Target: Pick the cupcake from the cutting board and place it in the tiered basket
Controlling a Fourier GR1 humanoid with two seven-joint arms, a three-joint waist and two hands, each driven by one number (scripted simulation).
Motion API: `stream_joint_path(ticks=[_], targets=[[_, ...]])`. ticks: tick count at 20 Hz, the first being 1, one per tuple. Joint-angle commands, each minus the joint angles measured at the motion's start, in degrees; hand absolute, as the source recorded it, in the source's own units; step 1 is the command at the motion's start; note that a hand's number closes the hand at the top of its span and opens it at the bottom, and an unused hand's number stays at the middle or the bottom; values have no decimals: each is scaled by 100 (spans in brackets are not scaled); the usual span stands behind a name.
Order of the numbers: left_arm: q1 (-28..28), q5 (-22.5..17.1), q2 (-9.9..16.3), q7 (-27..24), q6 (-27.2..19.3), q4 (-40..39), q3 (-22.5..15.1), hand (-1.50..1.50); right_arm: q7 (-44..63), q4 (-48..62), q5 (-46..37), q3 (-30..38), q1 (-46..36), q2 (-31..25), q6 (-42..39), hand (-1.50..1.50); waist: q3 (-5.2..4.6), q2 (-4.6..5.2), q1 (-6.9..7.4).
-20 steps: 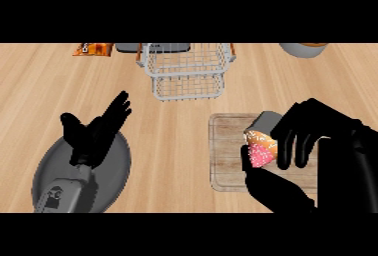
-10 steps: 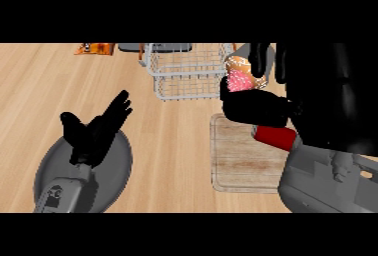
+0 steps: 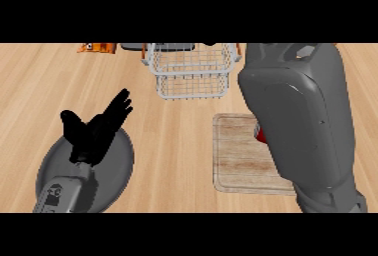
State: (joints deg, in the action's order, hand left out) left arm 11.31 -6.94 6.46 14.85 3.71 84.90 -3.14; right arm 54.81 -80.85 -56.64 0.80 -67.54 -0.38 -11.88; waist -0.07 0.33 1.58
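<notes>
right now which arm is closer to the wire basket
Right. The right forearm rises along the tiered basket's right side, almost against its rim; its hand is out of view. The left hand rests open over the dark plate, well below and left of the basket.

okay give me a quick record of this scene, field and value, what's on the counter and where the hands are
surface: wooden counter
basket: white wire tiered basket, far centre
board: cutting board, right of centre, no cupcake visible on it
red item: small red thing near the board's middle, mostly hidden
left hand: left hand, open, fingers up, over a dark grey plate
right hand: not visible; right forearm reaches toward the far edge
cupcake: not visible
</notes>
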Motion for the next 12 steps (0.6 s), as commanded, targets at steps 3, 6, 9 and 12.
stream_joint_path(ticks=[3,6,9,12], targets=[[-201,103,-152,27,-75,221,-170,0,-177,1848,44,122,-686,37,1420,150,1,8,63],[4,224,-226,182,-189,141,-243,0,-995,2756,162,516,-890,14,1759,150,2,29,45],[108,136,-157,155,-99,180,-139,0,-1194,3502,340,401,-1015,38,2538,150,1,40,101],[-91,-3,-25,31,174,255,-107,0,-1626,4060,653,554,-839,38,3069,150,1,61,159]])
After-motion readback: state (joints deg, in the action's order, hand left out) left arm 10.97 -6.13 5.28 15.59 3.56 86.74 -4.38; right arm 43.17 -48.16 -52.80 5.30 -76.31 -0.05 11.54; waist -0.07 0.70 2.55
